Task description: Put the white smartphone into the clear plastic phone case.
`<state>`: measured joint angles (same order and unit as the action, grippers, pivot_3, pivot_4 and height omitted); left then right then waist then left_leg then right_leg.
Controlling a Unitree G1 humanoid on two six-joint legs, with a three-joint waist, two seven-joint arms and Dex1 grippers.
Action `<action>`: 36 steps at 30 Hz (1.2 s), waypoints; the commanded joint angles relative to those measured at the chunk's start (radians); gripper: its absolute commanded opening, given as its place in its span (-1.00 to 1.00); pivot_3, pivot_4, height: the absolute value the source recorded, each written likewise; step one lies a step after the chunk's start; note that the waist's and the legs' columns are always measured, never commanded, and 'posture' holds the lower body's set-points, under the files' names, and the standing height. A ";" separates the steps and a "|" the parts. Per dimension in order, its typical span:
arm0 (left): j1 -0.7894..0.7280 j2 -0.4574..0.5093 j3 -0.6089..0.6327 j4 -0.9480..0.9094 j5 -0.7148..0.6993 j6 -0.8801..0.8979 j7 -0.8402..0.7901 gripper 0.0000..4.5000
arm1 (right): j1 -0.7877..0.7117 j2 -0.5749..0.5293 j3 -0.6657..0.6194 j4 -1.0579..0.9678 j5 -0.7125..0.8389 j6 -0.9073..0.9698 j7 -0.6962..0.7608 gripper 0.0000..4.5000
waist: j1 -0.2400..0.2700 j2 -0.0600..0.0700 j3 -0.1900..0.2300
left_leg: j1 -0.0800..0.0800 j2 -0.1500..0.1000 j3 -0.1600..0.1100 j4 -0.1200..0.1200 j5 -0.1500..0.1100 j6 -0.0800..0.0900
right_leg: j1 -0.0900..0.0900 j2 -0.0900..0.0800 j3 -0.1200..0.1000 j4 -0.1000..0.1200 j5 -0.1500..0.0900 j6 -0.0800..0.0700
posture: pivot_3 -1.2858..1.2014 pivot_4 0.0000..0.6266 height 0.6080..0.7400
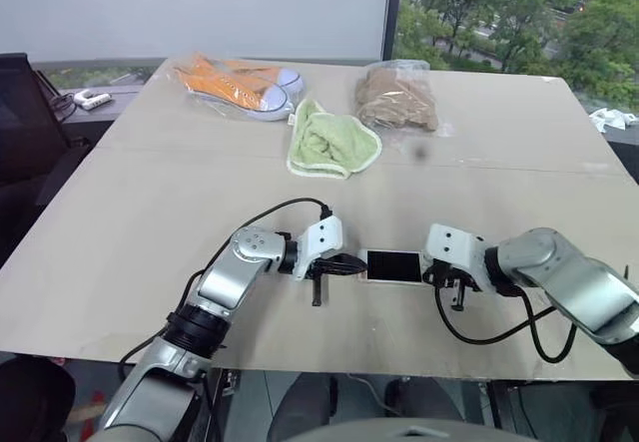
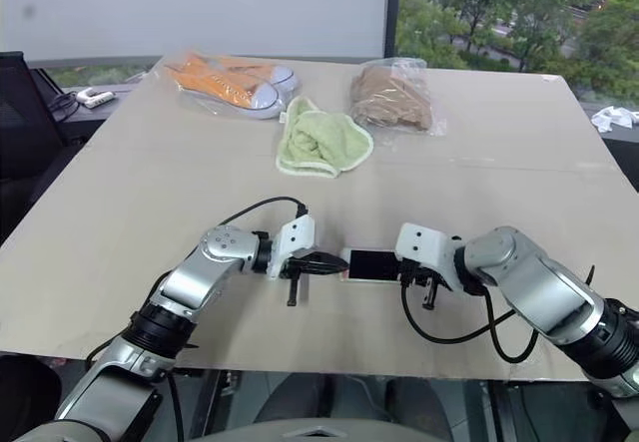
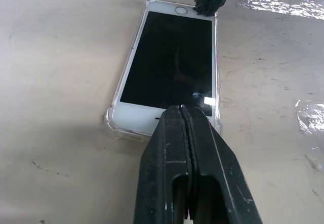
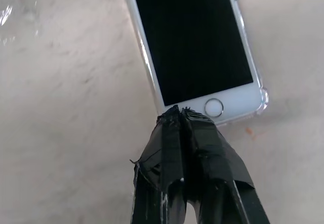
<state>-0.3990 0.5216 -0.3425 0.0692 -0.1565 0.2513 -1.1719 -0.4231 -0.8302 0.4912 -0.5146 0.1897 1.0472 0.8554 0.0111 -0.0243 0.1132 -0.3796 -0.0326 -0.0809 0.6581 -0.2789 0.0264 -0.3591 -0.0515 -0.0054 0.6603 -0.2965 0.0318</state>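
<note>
White smartphone (image 1: 393, 266), eye views: flat on surface (image 1: 499, 193), long axis running left to right between left hand (image 1: 337, 263) and right hand (image 1: 446, 280).

Left wrist view: seated in clear plastic phone case (image 3: 111, 120); hand pressed together, tips on near end.

Right wrist view: hand pressed together at home-button end. Judged rigid, glossy, slippery; best taken by long edges.

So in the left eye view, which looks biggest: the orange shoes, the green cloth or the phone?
1. Orange shoes, in their clear bag.
2. Green cloth, a bit smaller.
3. White smartphone, smallest, even though it lies nearest the camera.
</note>
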 commanded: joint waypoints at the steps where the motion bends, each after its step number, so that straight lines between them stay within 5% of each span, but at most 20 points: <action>1: 0.002 0.003 -0.002 0.006 0.009 -0.004 0.001 -1.00 | 0.040 0.030 0.063 0.137 -0.031 0.026 -0.036 -0.98 | 0.000 0.001 0.000 | 0.000 0.000 0.000 0.000 0.000 0.000 | 0.000 0.000 0.000 0.000 0.000 0.000 | 0.03 -0.52 1.00; 15: -0.004 -0.006 -0.003 0.007 0.009 -0.007 0.006 -1.00 | 0.037 0.038 0.050 0.164 -0.063 0.014 -0.050 -0.98 | 0.002 0.004 0.003 | 0.000 0.000 0.000 -0.003 0.000 0.000 | -0.001 0.000 0.000 -0.002 0.000 0.000 | 0.03 -0.52 1.00; 24: 0.010 0.041 0.155 -0.230 -0.148 0.146 0.039 -1.00 | 0.162 0.188 -0.304 -0.015 0.138 -0.206 -0.027 -0.98 | -0.003 0.010 0.014 | -0.013 0.000 0.000 -0.005 0.000 -0.001 | -0.014 0.000 0.000 -0.001 0.000 0.000 | 0.03 -0.52 1.00; 27: 0.070 0.150 0.295 -0.414 -0.333 0.353 0.019 -1.00 | 0.239 0.159 -0.438 -0.093 0.262 -0.180 0.025 -0.61 | -0.009 0.017 0.028 | -0.022 0.000 0.000 -0.003 0.005 -0.007 | -0.021 0.001 0.000 0.000 0.000 0.001 | 0.03 -0.52 1.00; 30: 0.200 0.290 0.381 -0.472 -0.359 0.391 -0.015 -0.63 | 0.319 0.117 -0.553 -0.091 0.317 -0.204 0.056 0.02 | -0.022 0.019 0.030 | -0.021 0.000 0.000 -0.006 0.004 -0.007 | -0.021 0.001 0.000 -0.002 0.000 0.001 | 0.03 -0.52 1.00; 34: 0.378 0.356 0.481 -0.429 -0.322 0.311 0.004 0.25 | 0.462 0.065 -0.701 -0.001 0.322 -0.365 0.139 0.94 | -0.019 0.020 0.035 | -0.019 0.000 0.001 -0.008 0.004 -0.007 | -0.019 0.001 0.000 -0.004 0.000 0.001 | 0.03 -0.52 1.00; 36: 0.453 0.365 0.496 -0.405 -0.277 0.233 0.013 0.65 | 0.537 0.041 -0.757 0.082 0.284 -0.489 0.188 1.00 | -0.010 0.020 0.037 | -0.019 0.000 0.001 -0.007 0.002 -0.003 | -0.019 0.001 0.000 -0.003 0.000 0.001 | 0.03 -0.52 1.00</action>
<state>0.0367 0.8725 0.1177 -0.3310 -0.4586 0.5470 -1.1636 0.0931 -0.7724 -0.2047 -0.4628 0.4864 0.6528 1.0036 0.0012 -0.0047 0.1502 -0.3984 -0.0330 -0.0802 0.6521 -0.2769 0.0238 -0.3780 -0.0504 -0.0052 0.6583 -0.2961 0.0323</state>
